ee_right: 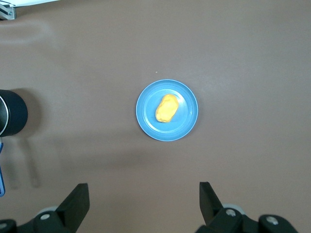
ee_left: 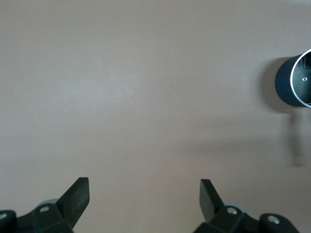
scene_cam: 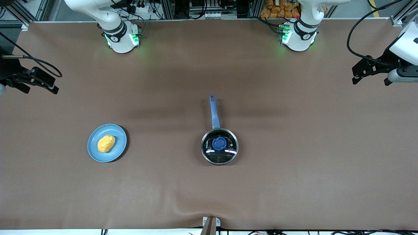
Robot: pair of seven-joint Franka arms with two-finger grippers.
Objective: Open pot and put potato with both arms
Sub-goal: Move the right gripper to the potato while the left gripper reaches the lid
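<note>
Front view, brown surface (scene_cam: 294, 137) w/ two white arms based along the top of the frame. The pot (scene_cam: 219, 146) sits just right of frame centre, glass lid (scene_cam: 225, 153) on, blue knob (scene_cam: 219, 143) in the middle, blue handle (scene_cam: 214, 111) pointing up the frame toward the bases. The potato (scene_cam: 106, 143) lies on a light-blue plate (scene_cam: 121, 145) at lower left of the frame, well apart from the pot.

Left gripper (scene_cam: 372, 70) hangs at the right edge of the frame, over bare surface; its wrist view shows the fingers spread wide, holding nothing. Right gripper (scene_cam: 32, 81) hangs at the left edge, also wide open and empty, w/ the plate and potato centred in its wrist view.

Nothing started yet; lid is on. Likely risks:
- knob is small and smooth, so an off-centre pinch could slip or drag the pot;
- lumpy potato could roll on the plate when squeezed;
- both arms converging over the pot could clash if the lid isn't moved aside first.
</note>
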